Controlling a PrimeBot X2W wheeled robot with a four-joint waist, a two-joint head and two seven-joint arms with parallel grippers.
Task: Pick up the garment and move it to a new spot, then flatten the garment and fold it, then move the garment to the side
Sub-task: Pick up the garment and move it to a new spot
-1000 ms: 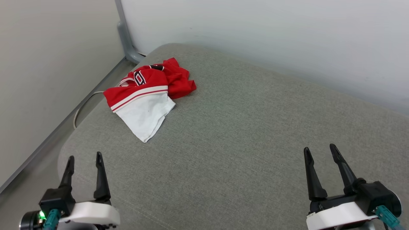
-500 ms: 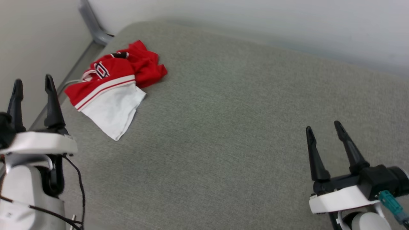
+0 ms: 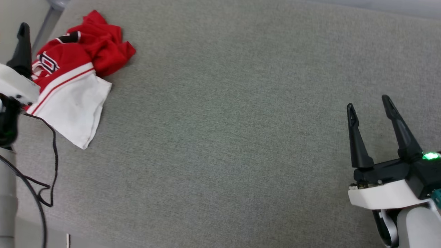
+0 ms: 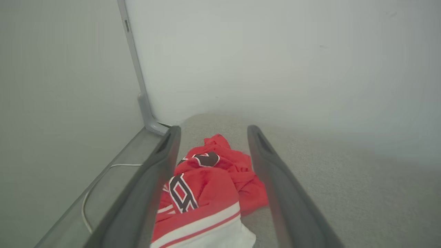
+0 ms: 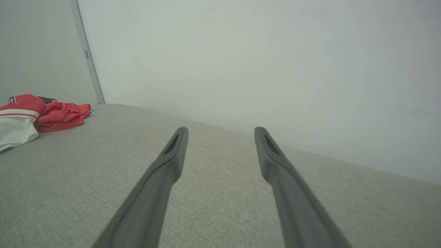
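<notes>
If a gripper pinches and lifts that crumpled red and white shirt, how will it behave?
The garment lies in soft, bunched folds, so it is probably floppy and would hang from whichever fold is pinched. It looks thin, so likely light. Pushed across the grey cushion, it would probably rumple, not slide whole.

Grey woven upholstered surface [image 3: 220, 137], flat, rounded far corner. Plain pale walls [image 5: 241, 51] meet at a grey metal post [image 4: 135, 69]. Thin white line [image 4: 120, 165] near its base, probably a cable. Even light.
</notes>
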